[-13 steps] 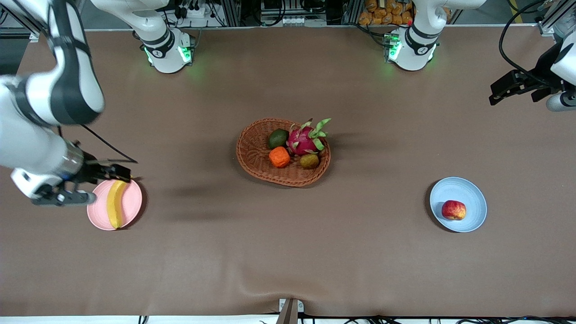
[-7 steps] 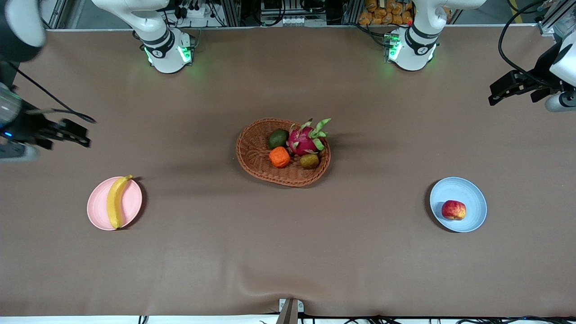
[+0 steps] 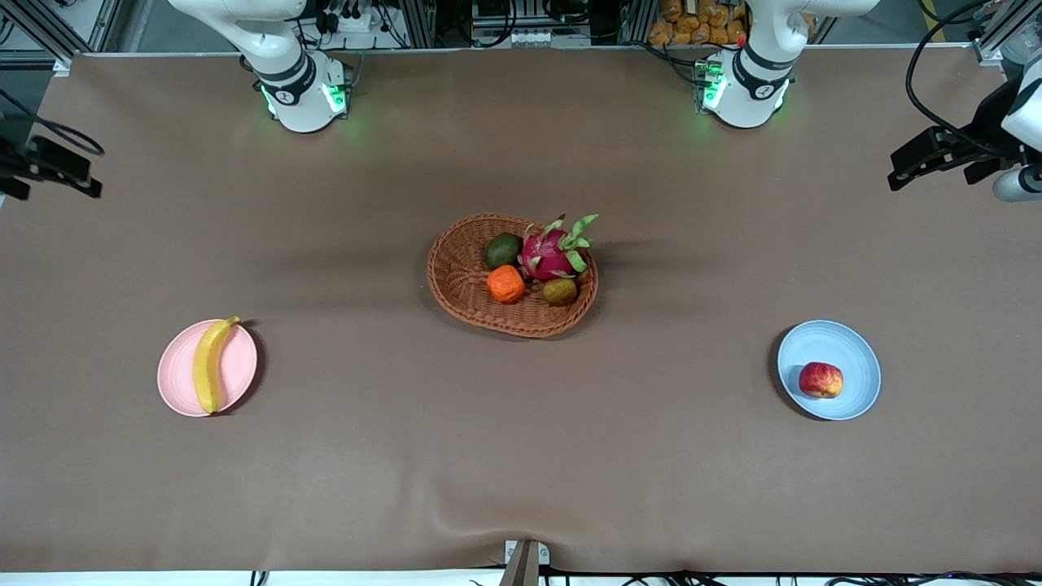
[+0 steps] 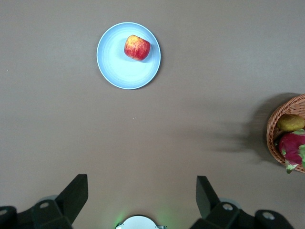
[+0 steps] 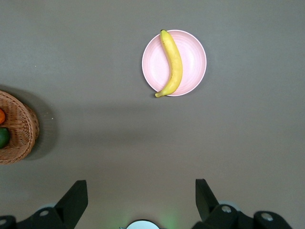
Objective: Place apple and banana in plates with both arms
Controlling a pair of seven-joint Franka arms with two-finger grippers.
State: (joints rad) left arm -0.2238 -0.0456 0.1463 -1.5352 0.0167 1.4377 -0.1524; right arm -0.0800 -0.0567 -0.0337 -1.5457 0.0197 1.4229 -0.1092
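Observation:
The banana (image 3: 208, 365) lies in the pale pink plate (image 3: 242, 377) toward the right arm's end of the table; both show in the right wrist view, banana (image 5: 172, 63) on plate (image 5: 193, 62). The red apple (image 3: 820, 380) sits in the light blue plate (image 3: 851, 350) toward the left arm's end; both show in the left wrist view, apple (image 4: 137, 47) on plate (image 4: 119, 67). My right gripper (image 3: 50, 169) is open and empty, high over the table's edge at its end. My left gripper (image 3: 928, 159) is open and empty, high over the table at its end.
A brown wicker basket (image 3: 456, 281) in the table's middle holds a pink dragon fruit (image 3: 551, 251), a rough orange fruit (image 3: 505, 284), a green fruit (image 3: 503, 250) and a brownish fruit (image 3: 560, 290). The arms' bases (image 3: 303, 96) stand along the table's edge farthest from the front camera.
My right gripper has drawn up and away from the pink plate toward the table's edge at its end. The banana stays in the plate. The left arm has barely moved.

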